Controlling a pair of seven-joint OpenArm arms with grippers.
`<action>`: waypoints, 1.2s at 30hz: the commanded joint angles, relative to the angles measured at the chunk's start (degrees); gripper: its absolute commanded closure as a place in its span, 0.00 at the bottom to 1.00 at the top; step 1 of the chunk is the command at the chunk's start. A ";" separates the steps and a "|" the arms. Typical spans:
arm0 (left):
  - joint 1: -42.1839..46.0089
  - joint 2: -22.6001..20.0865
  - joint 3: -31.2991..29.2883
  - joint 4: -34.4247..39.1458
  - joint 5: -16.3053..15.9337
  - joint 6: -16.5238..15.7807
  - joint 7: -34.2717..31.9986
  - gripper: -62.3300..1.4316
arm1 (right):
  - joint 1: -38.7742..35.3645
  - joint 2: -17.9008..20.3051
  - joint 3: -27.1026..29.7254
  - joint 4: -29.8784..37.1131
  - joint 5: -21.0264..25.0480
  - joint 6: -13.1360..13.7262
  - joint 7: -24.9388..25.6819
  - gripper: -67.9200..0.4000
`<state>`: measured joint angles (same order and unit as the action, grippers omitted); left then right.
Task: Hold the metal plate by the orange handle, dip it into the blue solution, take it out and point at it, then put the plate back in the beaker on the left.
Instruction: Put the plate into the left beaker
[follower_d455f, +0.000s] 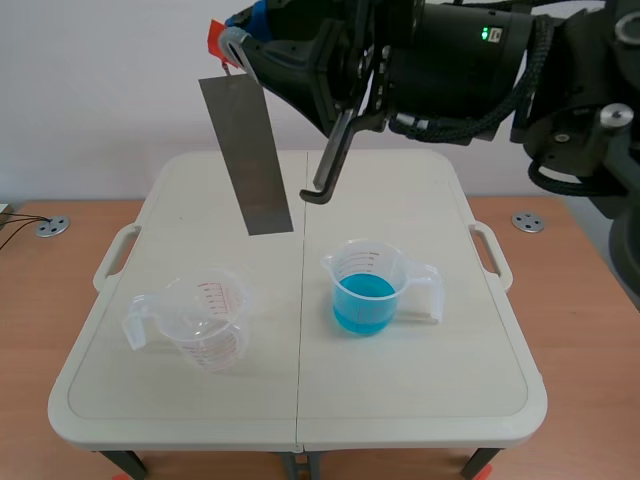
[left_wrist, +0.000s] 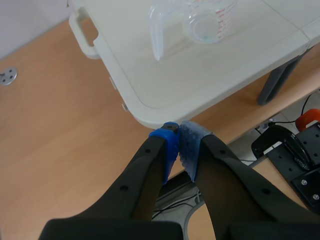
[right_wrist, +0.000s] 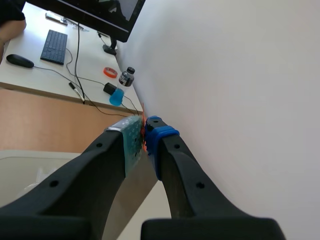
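A long grey metal plate (follower_d455f: 245, 155) hangs tilted in the air above the white table (follower_d455f: 300, 400), over its left half. My right gripper (follower_d455f: 228, 42) is raised across the top and shut on the plate's orange handle (follower_d455f: 216, 37). In the right wrist view the orange handle (right_wrist: 143, 134) is pinched between the pads, and the plate (right_wrist: 125, 200) runs down between the fingers. The beaker of blue solution (follower_d455f: 365, 290) stands right of centre. An empty clear beaker (follower_d455f: 200, 320) stands on the left. My left gripper (left_wrist: 179, 142) is shut on nothing, off the table's near-left corner, with the empty beaker (left_wrist: 200, 20) ahead of it.
A black hooked lever (follower_d455f: 325, 170) hangs from the right arm beside the plate. The table has side handles (follower_d455f: 115, 255) and stands on a wooden bench. Black gear and cables (left_wrist: 290, 155) lie on the floor under the left gripper.
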<state>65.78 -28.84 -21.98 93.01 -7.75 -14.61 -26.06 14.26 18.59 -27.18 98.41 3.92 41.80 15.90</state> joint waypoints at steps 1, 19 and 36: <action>0.28 1.40 -1.20 0.70 -0.52 0.13 -1.07 0.92 | 1.49 -0.72 -0.28 1.20 0.85 -1.33 0.04 0.98; -0.07 3.23 -1.84 0.70 -0.15 0.07 -2.01 0.92 | 2.89 -5.64 -9.05 0.42 0.83 -7.23 -4.81 0.98; -0.09 3.23 -1.84 0.70 -0.15 -0.11 -2.43 0.92 | 2.86 -5.75 -13.66 -0.98 0.83 -9.49 -5.31 0.98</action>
<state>65.84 -25.43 -23.29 93.01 -7.55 -14.63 -27.35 15.86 13.17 -41.12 97.30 3.95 32.75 9.93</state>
